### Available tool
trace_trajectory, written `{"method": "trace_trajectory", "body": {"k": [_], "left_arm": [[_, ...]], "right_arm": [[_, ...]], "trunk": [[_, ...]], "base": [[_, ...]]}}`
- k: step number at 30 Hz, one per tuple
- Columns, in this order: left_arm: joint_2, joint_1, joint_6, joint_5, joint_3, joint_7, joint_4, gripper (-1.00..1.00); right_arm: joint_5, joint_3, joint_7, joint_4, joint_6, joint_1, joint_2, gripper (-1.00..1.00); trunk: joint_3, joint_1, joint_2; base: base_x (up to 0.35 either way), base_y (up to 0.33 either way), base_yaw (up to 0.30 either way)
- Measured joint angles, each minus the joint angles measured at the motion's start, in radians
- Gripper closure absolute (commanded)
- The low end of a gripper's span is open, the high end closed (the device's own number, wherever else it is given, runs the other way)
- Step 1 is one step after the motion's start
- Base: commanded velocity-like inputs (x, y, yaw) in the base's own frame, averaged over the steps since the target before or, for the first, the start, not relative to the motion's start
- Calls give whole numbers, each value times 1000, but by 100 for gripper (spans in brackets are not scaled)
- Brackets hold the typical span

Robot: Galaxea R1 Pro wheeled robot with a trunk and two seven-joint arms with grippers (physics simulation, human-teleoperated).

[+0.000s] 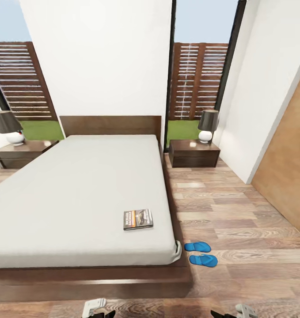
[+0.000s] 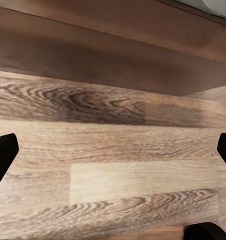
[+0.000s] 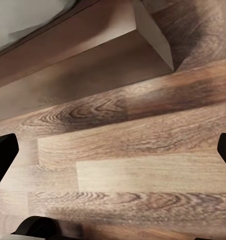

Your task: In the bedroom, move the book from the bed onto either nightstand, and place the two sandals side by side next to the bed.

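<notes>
Parked at the foot of the bed [image 1: 79, 190], both arms low over the plank floor [image 1: 238, 207], nothing carried. Left gripper [image 2: 113, 150] spread wide, empty, aimed at floor just short of the bed frame [image 2: 113, 55]; dark fingertips [image 2: 3, 152] at opposite margins of the wrist view, bare planks between. Right gripper [image 3: 113, 150] likewise spread and empty, over floor near the frame's foot corner [image 3: 153, 45]. Book [image 1: 138, 219] flat on the mattress, near the foot edge and toward the right edge, cover up, well apart from either gripper. Sandals [image 1: 200, 253] on the floor just beside the bed's right foot corner, lying close together, roughly parallel, soles down; side-by-side condition looks close to met, though alignment too small to judge. Two nightstands flanking the headboard, left nightstand [image 1: 24, 152] and right nightstand [image 1: 194, 152], each carrying a lamp [image 1: 207, 126] toward its back, leaving front of top free. Judged: book transfer not begun. Right nightstand likely the handier target, book lying on that side; approach along the right edge needed first, since book sits out of present reach. Risk: thin book on soft mattress, hard to get fingers under.
</notes>
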Motion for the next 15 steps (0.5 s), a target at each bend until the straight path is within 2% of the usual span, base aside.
{"method": "trace_trajectory", "body": {"k": [10, 15], "left_arm": [[0, 0, 0, 0, 0, 0, 0, -100], [0, 0, 0, 0, 0, 0, 0, -100]], "right_arm": [[0, 0, 0, 0, 0, 0, 0, -100], [-1, 0, 1, 0, 0, -1, 0, -100]], "trunk": [[0, 0, 0], [0, 0, 0]], "base": [[0, 0, -253], [0, 0, -81]]}}
